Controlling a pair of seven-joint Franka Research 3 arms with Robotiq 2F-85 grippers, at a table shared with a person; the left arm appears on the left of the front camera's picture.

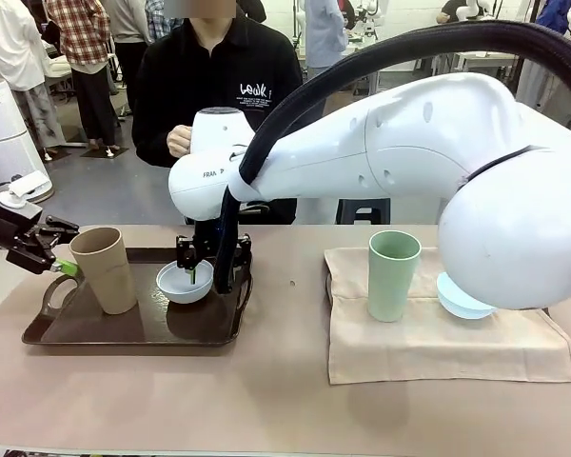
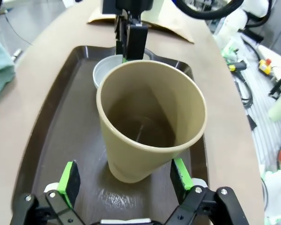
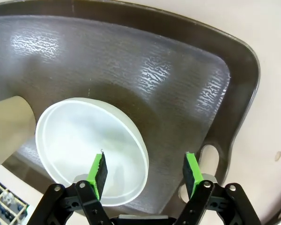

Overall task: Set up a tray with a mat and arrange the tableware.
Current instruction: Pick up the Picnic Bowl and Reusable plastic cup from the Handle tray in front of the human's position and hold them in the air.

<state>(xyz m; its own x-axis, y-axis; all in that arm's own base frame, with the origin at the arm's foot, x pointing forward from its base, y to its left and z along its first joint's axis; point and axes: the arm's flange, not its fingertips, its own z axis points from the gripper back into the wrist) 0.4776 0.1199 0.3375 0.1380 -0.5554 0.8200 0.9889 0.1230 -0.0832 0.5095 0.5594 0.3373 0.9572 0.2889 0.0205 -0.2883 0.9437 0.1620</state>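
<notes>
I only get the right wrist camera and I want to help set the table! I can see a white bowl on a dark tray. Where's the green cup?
Observer: The pale green cup stands upright on the beige mat, off to the right of the tray.
Operator: Is there another bowl?
Observer: Yes, a light blue bowl sits on the mat too, partly hidden behind the right arm.
Operator: What's the other arm doing?
Observer: The left gripper is open, its pads either side of the tan cup on the tray.
</notes>
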